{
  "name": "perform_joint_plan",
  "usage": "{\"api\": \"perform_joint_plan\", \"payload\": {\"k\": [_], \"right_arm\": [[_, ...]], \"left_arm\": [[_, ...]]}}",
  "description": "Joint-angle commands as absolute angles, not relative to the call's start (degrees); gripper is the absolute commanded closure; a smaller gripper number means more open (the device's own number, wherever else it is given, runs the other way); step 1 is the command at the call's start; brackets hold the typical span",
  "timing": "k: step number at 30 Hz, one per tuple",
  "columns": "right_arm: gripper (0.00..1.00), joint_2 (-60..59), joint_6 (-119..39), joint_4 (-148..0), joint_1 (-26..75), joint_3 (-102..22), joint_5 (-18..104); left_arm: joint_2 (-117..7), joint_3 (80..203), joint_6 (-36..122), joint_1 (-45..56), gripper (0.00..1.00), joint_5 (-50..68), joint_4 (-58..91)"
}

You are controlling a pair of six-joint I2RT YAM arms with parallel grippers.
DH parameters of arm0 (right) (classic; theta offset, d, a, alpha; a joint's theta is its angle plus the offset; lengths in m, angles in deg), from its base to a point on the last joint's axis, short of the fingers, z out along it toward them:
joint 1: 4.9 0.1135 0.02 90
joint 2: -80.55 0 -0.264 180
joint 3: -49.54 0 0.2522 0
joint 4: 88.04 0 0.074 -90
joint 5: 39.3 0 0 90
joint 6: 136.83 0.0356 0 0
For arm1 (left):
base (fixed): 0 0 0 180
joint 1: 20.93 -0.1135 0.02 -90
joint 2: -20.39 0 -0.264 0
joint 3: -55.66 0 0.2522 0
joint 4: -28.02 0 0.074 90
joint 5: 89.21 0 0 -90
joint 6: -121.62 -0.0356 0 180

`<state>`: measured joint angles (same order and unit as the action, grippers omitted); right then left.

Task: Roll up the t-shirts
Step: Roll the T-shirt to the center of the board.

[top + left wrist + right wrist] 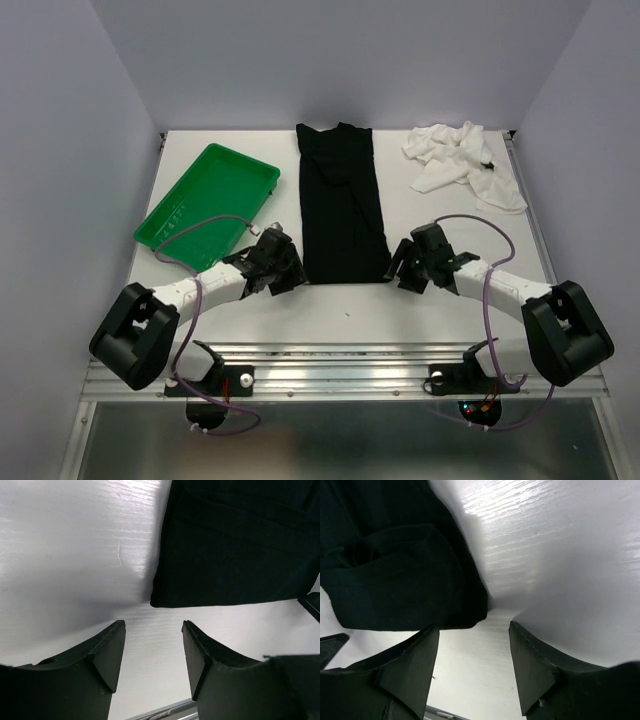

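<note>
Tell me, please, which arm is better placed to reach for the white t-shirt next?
Right. The white t-shirt lies crumpled at the far right, on that arm's side, and the right tool stands open and empty. The left tool would likely have to cross the black t-shirt.

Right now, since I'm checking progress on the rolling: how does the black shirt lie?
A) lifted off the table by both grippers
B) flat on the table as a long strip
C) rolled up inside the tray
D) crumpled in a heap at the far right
B: the black shirt lies flat as a long, unrolled strip, and the left gripper and right gripper stand open by its near corners, holding nothing.
</note>
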<state>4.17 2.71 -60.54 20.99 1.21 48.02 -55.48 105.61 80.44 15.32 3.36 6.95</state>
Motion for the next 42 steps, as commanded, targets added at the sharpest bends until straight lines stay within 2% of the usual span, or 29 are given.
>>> {"api": "perform_joint_plan", "payload": {"k": [1,17,20,21,22,23,24,25,35,42], "right_arm": [[0.38,3.6,6.9,-68.4,20.8,3.2,46.5],[0.83,0.0,6.8,-69.8,20.8,2.8,48.0],[0.9,0.0,6.9,-69.9,20.8,3.0,48.1],[0.95,0.0,6.9,-69.9,20.8,3.0,48.1],[0.97,0.2,6.8,-69.8,20.8,3.0,48.0],[0.99,0.3,6.9,-69.8,20.8,3.0,48.1],[0.99,0.5,6.9,-69.8,20.8,3.0,48.1],[0.99,0.8,6.9,-69.8,20.8,3.2,48.0],[0.99,8.2,8.1,-66.6,20.8,7.6,45.7],[0.99,21.7,11.3,-58.9,22.0,10.6,44.8]], "left_arm": [[-57.4,103.5,83.6,15.1,0.43,3.2,11.9],[-62.2,102.7,85.6,15.1,0.55,4.5,18.9],[-63.4,103.2,85.7,15.1,0.66,5.0,19.4],[-63.4,103.3,85.9,15.2,0.75,4.8,19.5],[-63.2,103.3,86.0,15.1,0.8,4.7,19.5],[-62.9,103.3,85.9,15.1,0.91,4.6,19.4],[-62.8,103.4,85.8,15.0,0.98,4.6,19.2],[-62.7,103.8,85.8,14.9,1.0,4.6,18.8],[-55.6,100.7,85.8,15.0,1.0,6.7,12.8],[-46.7,95.9,88.9,17.5,1.0,8.0,9.0]]}}
